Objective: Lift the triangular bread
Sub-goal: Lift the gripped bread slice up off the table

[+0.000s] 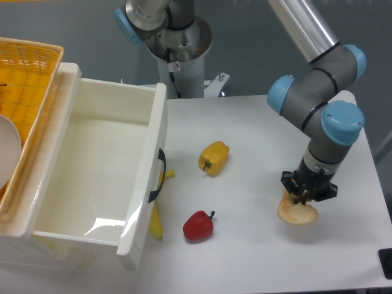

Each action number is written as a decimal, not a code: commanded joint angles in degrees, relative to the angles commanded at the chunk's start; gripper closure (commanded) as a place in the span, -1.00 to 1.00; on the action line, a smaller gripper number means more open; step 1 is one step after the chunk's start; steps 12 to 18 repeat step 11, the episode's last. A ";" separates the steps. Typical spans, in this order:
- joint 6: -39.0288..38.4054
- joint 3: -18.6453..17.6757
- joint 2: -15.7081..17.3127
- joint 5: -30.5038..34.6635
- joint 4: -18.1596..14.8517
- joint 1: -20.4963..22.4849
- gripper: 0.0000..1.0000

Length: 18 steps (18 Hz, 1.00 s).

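One white bin point(98, 177) empty; end effector point(304, 197) clamped on triangular bread point(297, 212)

There is one triangular bread point(297, 213), two peppers, one yellow point(213, 157) and one red point(198, 225), one banana point(156, 220), one white bin point(92, 177), one basket point(24, 79).

No text can be read; the robot base point(176, 46) bears a small illegible sticker.
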 joint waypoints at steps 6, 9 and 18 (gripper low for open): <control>7.68 9.32 -2.99 4.14 -9.41 0.00 1.00; 7.77 13.45 -4.57 4.14 -13.81 0.09 1.00; 8.03 13.81 -5.01 4.14 -14.00 0.09 1.00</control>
